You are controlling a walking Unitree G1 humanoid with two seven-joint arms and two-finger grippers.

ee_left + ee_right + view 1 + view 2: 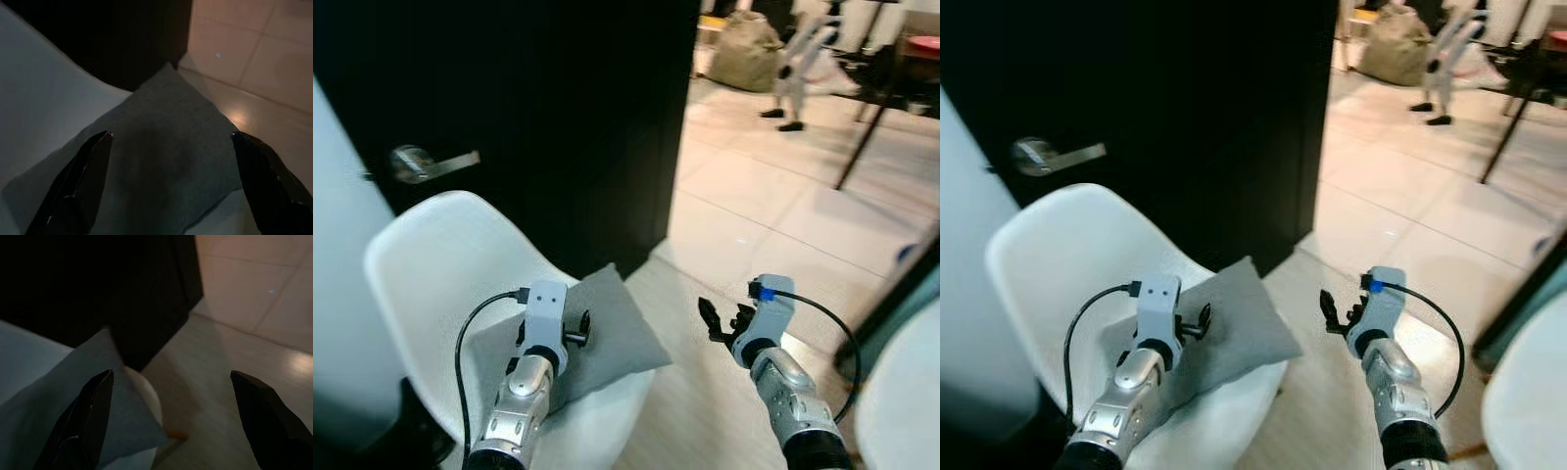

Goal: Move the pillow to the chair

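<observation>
A grey pillow (617, 328) lies flat on the seat of a white shell chair (431, 264), one corner hanging past the seat's right edge. My left gripper (171, 134) hovers just above the pillow (166, 166), open, with its two black fingers spread wide and holding nothing. My right gripper (722, 318) is to the right of the chair, above the pale wood floor. It is open and empty too. In the right wrist view the pillow's corner (58, 401) and the seat's edge lie ahead of that gripper (171, 374).
A black door with a silver lever handle (431, 162) stands right behind the chair. Tiled floor (773, 206) opens up to the right, with a tan sack (744, 49), a standing figure (793, 78) and a dark table leg (867, 127) farther off. Another white seat (901, 401) is at the near right.
</observation>
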